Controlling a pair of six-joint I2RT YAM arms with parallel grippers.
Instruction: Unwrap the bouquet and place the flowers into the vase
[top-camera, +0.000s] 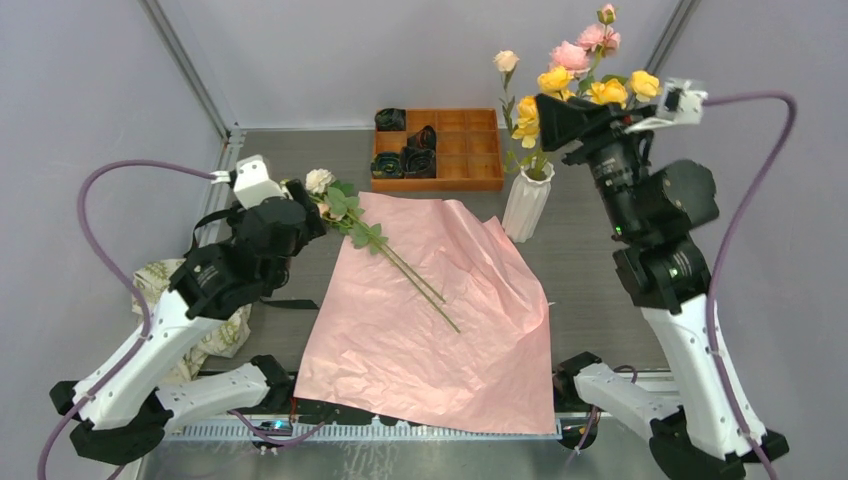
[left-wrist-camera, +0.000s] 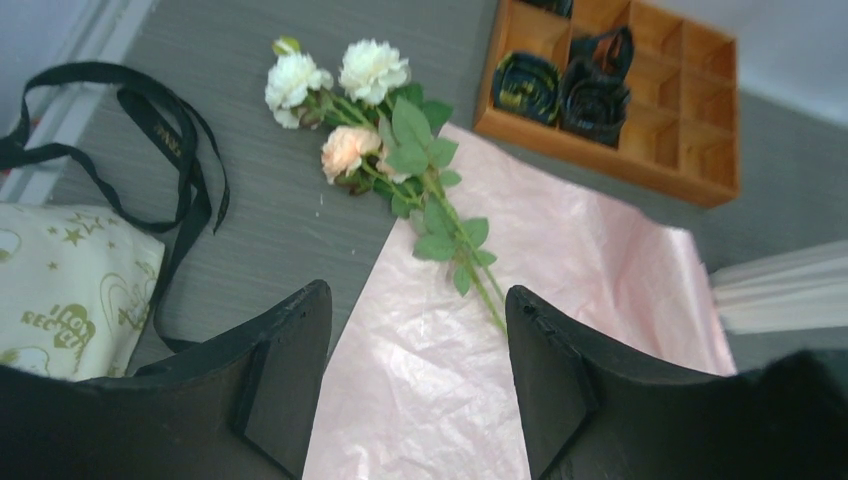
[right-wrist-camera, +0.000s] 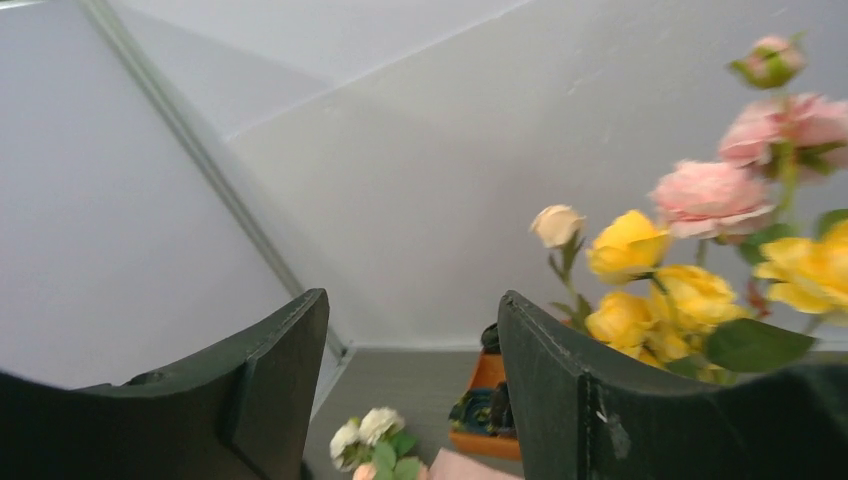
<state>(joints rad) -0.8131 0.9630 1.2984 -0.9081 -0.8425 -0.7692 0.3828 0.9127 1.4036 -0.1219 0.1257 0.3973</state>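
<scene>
Left pincer (left-wrist-camera: 415, 300): jaws apart, empty, poised over the last flowers (left-wrist-camera: 395, 150), stems across the pink paper (top-camera: 430, 330), heads on the table (top-camera: 590, 260). Right pincer (right-wrist-camera: 410, 300): apart too, beside blooms in the vase (top-camera: 527, 205). Best to close on the bare stems (below the leaves), gathering all and sparing the paper.

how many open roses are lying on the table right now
3. A white rose at the left, another white rose beside it, a peach rose below them near the pink paper. Leaves may hide more.

Pink paper (top-camera: 420, 320), white ribbed vase (top-camera: 527, 205), yellow and pink roses (top-camera: 556, 80), orange tray (top-camera: 440, 184), black ribbon (left-wrist-camera: 163, 137), grey table (top-camera: 590, 270)
</scene>
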